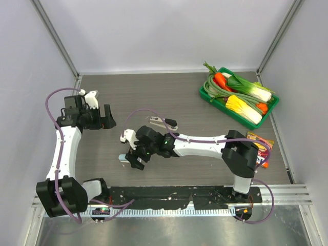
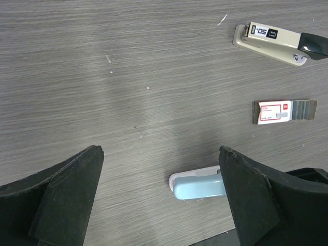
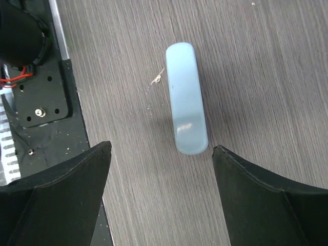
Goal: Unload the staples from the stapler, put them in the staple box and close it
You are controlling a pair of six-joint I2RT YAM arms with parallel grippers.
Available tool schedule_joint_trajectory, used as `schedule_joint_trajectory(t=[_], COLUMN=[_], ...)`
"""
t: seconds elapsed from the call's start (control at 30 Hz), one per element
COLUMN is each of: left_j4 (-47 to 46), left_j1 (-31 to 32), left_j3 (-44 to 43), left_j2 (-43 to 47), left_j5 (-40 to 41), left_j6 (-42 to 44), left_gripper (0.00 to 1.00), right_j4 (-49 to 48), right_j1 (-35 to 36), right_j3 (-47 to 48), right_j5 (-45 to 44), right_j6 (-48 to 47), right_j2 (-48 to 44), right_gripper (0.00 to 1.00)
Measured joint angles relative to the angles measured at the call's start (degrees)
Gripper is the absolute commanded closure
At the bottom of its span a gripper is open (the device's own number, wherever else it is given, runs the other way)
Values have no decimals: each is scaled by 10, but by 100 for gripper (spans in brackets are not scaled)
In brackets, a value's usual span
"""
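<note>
Pale blue, the stapler (image 3: 186,97) lies shut and flat on the desk (image 3: 266,72), its near end between the fingers of the right pincer (image 3: 161,148), which hangs wide and empty above it. The left pincer (image 2: 161,149) is wide too, well apart. No staples show in the stapler; by my judgement, opening and emptying both remain.

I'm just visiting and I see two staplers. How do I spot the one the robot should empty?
Go to the near edge of the table. There, below the open right gripper, lies the stapler. It is plain pale blue with rounded ends, unlike the beige, black-tipped stapler farther back.
</note>
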State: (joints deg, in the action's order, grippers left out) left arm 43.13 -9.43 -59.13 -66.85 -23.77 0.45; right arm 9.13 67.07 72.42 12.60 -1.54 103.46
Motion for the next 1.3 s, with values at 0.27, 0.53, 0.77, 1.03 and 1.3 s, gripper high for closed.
schedule_joint_trajectory(t=[0.27,0.53,0.77,1.03,1.3], left_j4=[1,5,7,9,6], left_j1=[0,0,0,0,0], left_j3=[15,37,52,57,60], left_j2=[26,45,45,47,53], left_j5=[1,2,5,15,21], left_j6=[3,13,18,22,23], left_gripper=[0,0,0,0,0], right_j4=[-7,-31,-48,-52,-48], right_j1=[8,14,14,14,13], right_j3=[4,5,8,29,36], right_j5=[-40,-67,-71,-69,-76], right_j6=[-28,-40,-40,-41,-42], right_j2=[48,77,87,107,110], right_gripper=[25,34,43,80,99])
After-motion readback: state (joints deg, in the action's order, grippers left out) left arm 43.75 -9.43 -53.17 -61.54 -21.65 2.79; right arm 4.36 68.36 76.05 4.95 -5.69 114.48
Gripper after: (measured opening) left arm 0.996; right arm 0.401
